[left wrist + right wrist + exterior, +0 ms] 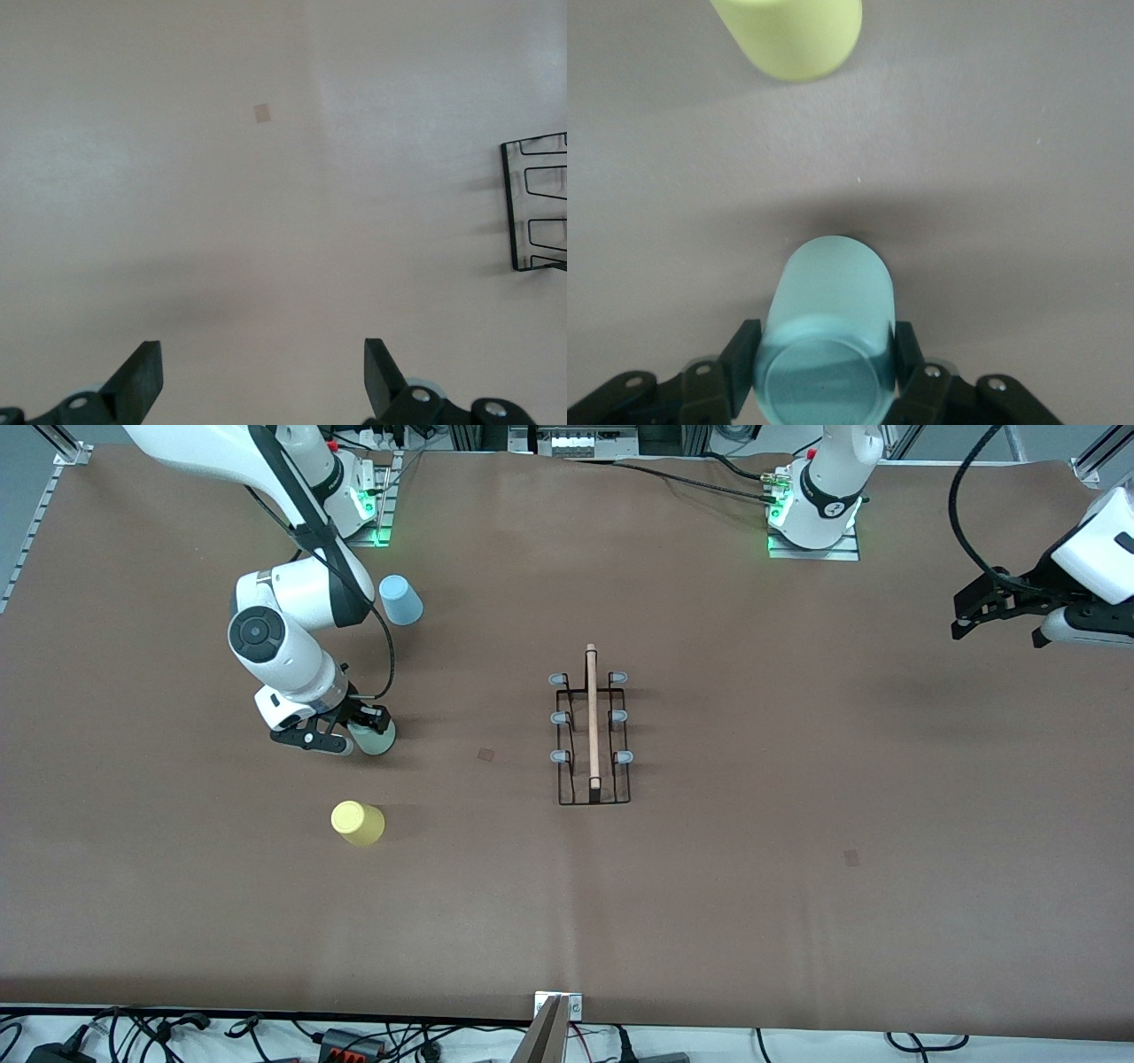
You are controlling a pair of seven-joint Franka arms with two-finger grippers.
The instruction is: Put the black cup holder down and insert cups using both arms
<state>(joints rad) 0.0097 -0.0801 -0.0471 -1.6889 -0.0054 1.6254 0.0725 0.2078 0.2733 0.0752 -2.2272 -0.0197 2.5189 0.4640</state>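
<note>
While my right gripper (824, 381) fingers clamp mint cup (376, 737) on bench, black cup holder (592, 731) lies at three o'clock, long axis twelve-to-six. Left gripper (261, 385) waits, fingers spread.

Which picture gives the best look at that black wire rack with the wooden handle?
The front view: the whole black cup holder shows, handle, six pegs and base, standing mid-table. The left wrist view catches only one end of its base at the picture's edge. The right wrist view shows none of it.
</note>
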